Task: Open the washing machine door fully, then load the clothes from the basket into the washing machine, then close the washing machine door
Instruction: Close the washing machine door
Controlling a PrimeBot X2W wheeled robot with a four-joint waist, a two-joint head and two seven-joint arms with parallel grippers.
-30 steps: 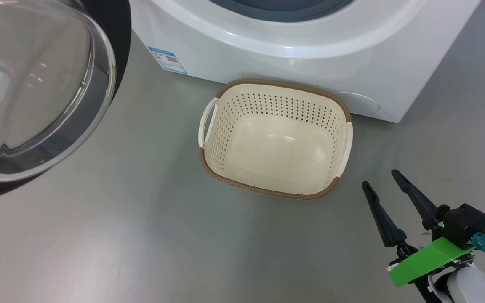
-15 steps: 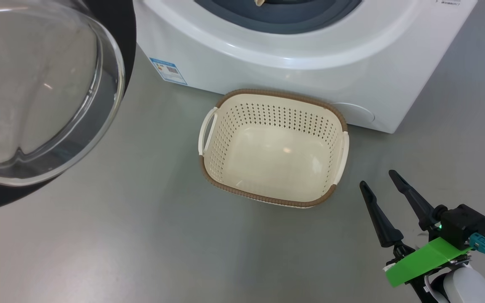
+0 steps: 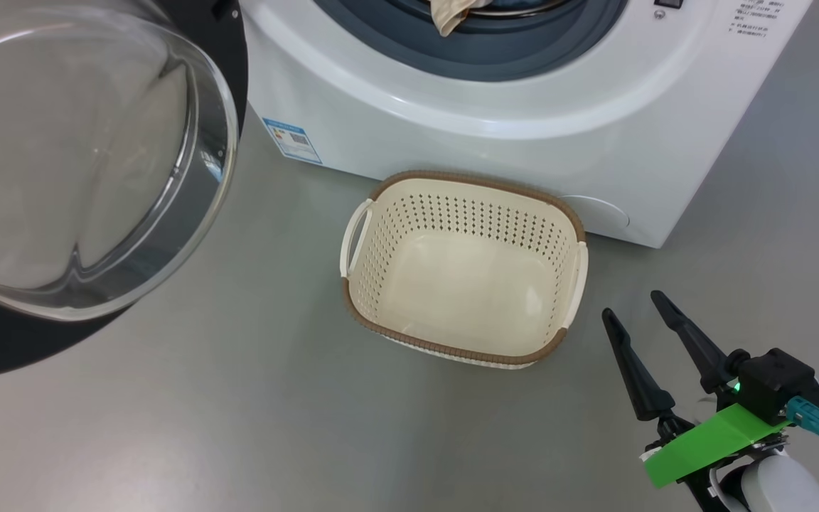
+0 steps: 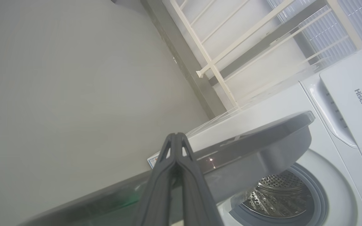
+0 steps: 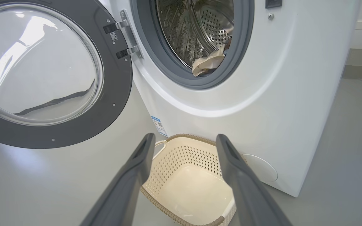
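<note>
The washing machine [image 3: 523, 107] stands with its door [image 3: 82, 163] swung wide open to the left. A cream garment [image 3: 450, 16] hangs over the grey gasket at the drum mouth; it is also plain in the right wrist view [image 5: 207, 62]. The basket [image 3: 452, 350] sits empty on the floor against the machine's front. My right gripper [image 3: 630, 304] hovers open to the right of the basket, nothing between its fingers. My left gripper [image 4: 176, 136] is shut on nothing, its tips close in front of the door's edge [image 4: 262, 138].
Grey floor [image 3: 239, 398] spreads to the left and in front of the basket. A pale wall with a white rail frame [image 4: 212, 62] runs behind the machine. The open door overhangs the floor at the left.
The head camera has tilted, so the whole picture slid down and the drum mouth with the cream garment came into view. The right gripper stays open in about the same place.
</note>
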